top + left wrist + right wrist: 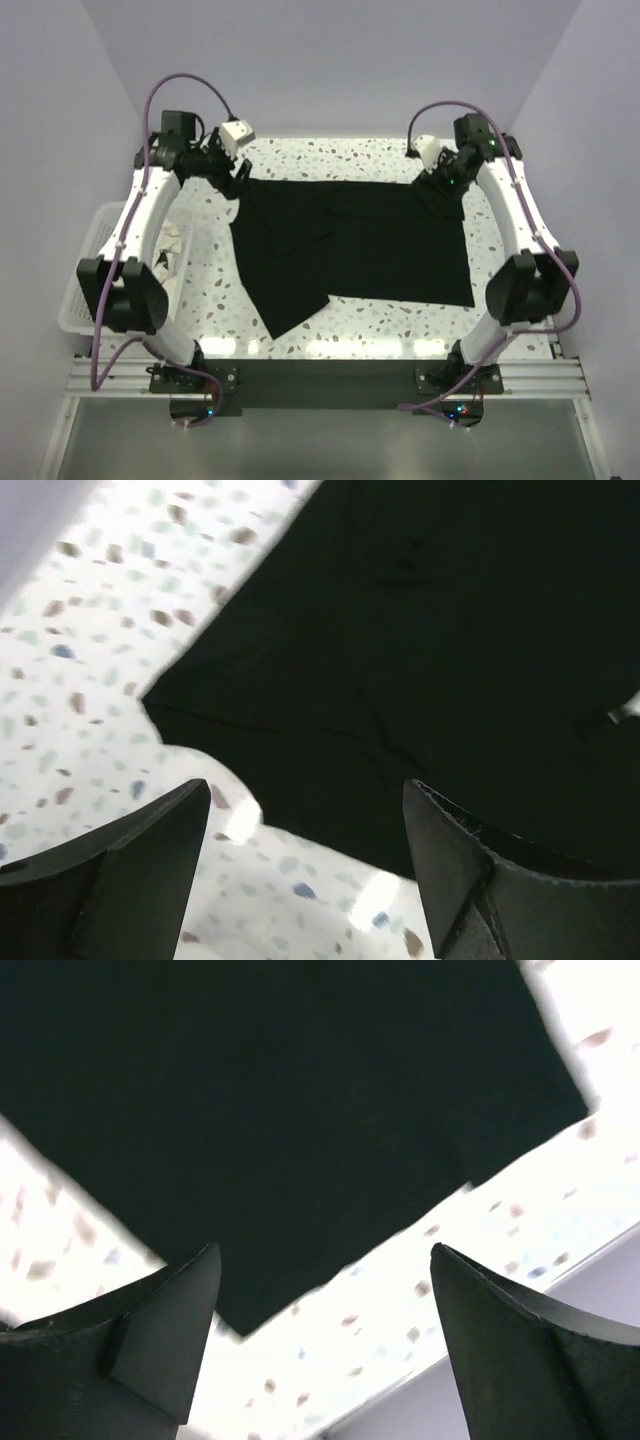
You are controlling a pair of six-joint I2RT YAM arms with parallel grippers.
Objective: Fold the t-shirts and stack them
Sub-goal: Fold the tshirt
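White plastic basket (85,272), outside the left pincer (234,182), holds white cloth (172,245). The black t-shirt (370,245) lies flat, its long axis running from that pincer to the right pincer (440,184). Both hover, jaws apart, over its far corners. Bare speckled table (340,160) shows beyond them.

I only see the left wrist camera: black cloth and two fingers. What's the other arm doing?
Observer: The right gripper is open over the far right corner of the black t-shirt, holding nothing.
Operator: Is the shirt folded?
Observer: Not neatly. It lies spread across the table, with one flap pointing toward the near edge.
Operator: Are there any more shirts?
Observer: A white basket sits at the table's left side with something white inside, too small to name.
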